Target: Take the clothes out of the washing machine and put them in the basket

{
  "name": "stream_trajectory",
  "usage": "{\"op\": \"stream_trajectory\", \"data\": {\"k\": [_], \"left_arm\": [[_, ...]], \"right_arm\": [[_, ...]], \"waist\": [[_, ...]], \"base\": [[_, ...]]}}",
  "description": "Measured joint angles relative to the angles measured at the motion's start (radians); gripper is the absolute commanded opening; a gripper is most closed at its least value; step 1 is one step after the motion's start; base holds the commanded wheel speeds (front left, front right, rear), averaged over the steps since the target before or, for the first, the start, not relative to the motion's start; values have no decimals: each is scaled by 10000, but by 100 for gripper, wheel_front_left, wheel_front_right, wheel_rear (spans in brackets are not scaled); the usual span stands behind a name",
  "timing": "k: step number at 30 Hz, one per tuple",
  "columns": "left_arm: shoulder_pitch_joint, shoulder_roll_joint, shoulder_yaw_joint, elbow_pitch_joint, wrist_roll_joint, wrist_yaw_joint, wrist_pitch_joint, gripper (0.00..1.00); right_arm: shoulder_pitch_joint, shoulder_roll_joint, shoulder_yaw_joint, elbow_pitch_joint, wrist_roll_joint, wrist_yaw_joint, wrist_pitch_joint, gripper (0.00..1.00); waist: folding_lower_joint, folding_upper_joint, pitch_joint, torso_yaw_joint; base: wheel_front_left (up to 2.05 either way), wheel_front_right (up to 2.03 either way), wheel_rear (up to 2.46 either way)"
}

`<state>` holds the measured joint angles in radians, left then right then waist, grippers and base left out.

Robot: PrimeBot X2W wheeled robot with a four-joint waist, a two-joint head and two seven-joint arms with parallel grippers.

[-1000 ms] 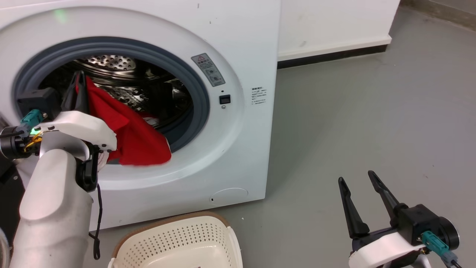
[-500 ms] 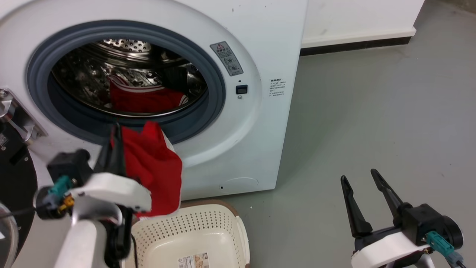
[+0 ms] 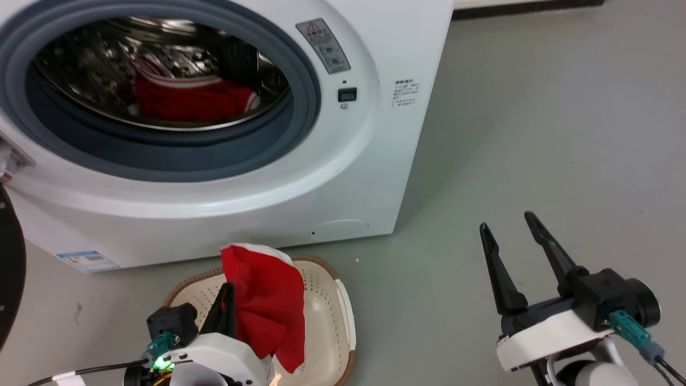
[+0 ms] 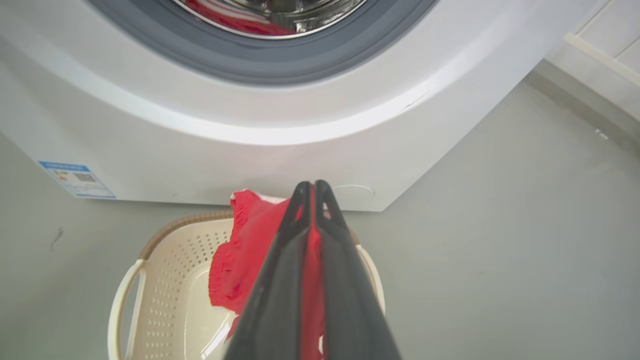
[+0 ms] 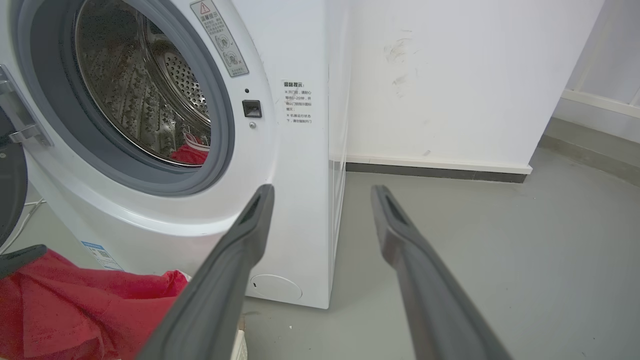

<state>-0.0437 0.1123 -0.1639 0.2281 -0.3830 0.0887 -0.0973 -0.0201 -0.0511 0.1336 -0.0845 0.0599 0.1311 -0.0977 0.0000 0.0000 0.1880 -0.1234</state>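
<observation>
One red garment (image 3: 268, 305) droops over perforated basket (image 3: 324, 305).

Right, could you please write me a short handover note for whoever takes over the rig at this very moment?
Left hand: shut on a red cloth garment, held over the cream-white perforated plastic basket.
Right hand: open and empty, off to the right above the grey floor.
The basket stands on the floor in front of the large white front-loading washing machine, whose porthole is open.
Done: one garment is out of the machine, not yet released.
Left: drop it into the basket, then fetch the second red garment with white stripes from the perforated steel drum.
</observation>
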Motion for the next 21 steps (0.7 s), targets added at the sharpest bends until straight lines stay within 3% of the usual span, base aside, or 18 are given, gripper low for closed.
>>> {"op": "stream_trajectory", "data": {"k": [9, 21], "left_arm": [[-1558, 13, 232, 2594, -169, -274, -1081, 0], [-4052, 378, 581, 6380, -174, -454, -1540, 0]], "right_arm": [[-974, -2, 207, -217, -73, 0, -169, 100], [-2082, -2, 472, -75, 130, 0, -606, 100]], "waist": [[1, 0, 1715, -271], [2, 0, 4229, -772]], "base": [[0, 0, 0], [0, 0, 0]]}}
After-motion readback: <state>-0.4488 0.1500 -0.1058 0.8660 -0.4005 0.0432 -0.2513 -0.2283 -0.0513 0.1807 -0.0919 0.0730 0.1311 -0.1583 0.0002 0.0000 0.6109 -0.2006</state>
